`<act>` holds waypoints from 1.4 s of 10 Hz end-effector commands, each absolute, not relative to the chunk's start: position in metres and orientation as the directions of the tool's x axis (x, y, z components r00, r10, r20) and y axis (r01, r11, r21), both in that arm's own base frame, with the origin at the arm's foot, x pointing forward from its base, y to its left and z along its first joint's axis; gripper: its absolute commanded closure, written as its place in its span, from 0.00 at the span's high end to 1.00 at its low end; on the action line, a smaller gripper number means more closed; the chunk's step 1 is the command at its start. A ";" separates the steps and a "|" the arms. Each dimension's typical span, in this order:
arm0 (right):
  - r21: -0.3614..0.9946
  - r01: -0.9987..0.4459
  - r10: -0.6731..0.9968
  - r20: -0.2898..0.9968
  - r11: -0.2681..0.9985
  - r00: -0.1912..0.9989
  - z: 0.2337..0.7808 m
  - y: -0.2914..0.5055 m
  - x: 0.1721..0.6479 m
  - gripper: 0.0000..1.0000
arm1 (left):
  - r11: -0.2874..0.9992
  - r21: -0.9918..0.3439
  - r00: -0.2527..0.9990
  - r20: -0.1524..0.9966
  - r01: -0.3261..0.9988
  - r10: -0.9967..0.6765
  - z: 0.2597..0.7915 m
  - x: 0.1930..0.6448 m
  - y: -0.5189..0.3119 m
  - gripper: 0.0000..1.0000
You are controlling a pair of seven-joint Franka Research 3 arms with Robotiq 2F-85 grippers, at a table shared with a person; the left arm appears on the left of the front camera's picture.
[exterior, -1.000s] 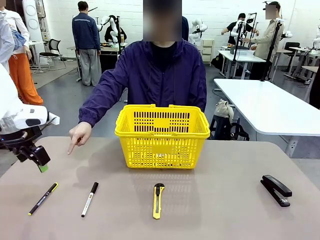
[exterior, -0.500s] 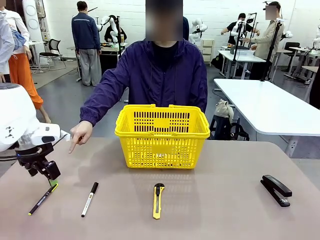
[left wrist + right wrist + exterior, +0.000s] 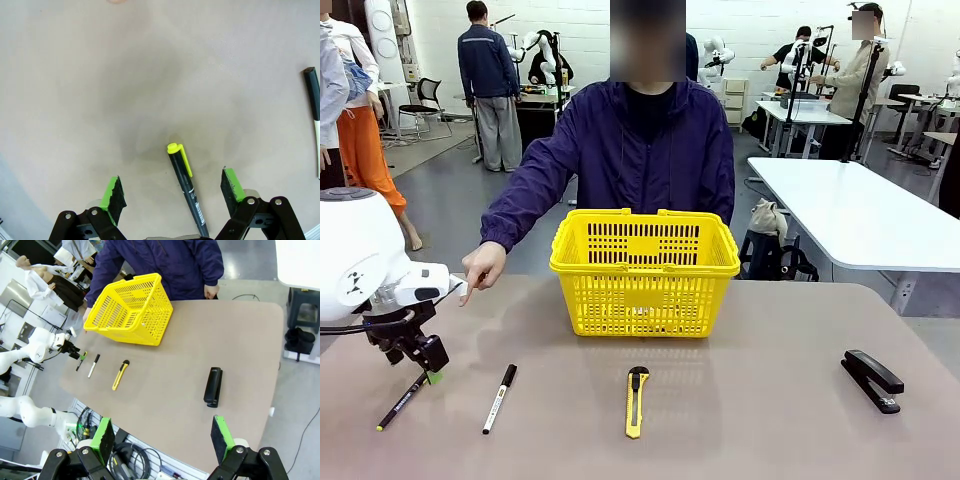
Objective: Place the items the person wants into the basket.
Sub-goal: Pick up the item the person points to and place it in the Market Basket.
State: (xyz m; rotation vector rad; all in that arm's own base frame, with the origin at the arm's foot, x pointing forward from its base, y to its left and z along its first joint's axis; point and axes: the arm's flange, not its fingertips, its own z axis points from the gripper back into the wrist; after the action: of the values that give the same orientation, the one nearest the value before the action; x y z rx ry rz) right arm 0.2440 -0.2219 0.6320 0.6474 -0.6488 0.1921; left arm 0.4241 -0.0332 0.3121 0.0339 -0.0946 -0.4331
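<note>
Found right gripper (image 3: 162, 437) standing wide open, high over the table (image 3: 175, 340), with green-padded fingers (image 3: 106, 439) rising from the lower edge. Noted black stapler (image 3: 213, 386) lying flat beyond the finger on the view's right, apart from it. Recorded utility knife (image 3: 120, 375), marker (image 3: 93, 365) and pen (image 3: 81, 361) in a row well beyond the other finger. Logged yellow basket (image 3: 131, 310) farther out past those, with person (image 3: 160, 260) in navy jacket behind it. Saw left gripper (image 3: 78, 355) close by the pen.

No legible text or labels; just illegibly small print on the pen (image 3: 186, 185) and the marker (image 3: 499, 398).
</note>
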 end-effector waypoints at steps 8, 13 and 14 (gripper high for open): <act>0.505 -0.381 -0.028 0.629 0.774 0.777 0.631 -0.221 0.244 1.00 | 0.919 0.073 0.918 0.059 0.389 -0.393 0.304 0.414 -0.046 1.00; 0.505 -0.381 -0.028 0.629 0.774 0.777 0.631 -0.221 0.244 1.00 | 0.917 0.077 0.918 0.031 0.392 -0.396 0.306 0.412 -0.044 0.00; 0.505 -0.381 -0.028 0.629 0.774 0.777 0.631 -0.221 0.244 1.00 | 0.917 0.083 0.919 0.028 0.390 -0.394 0.306 0.412 -0.043 0.00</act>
State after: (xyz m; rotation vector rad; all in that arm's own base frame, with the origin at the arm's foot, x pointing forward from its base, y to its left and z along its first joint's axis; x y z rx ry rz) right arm 0.2440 -0.2219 0.6320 0.6472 -0.6489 0.1926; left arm 0.4209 -0.0440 0.3078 0.0358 -0.0640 -0.4241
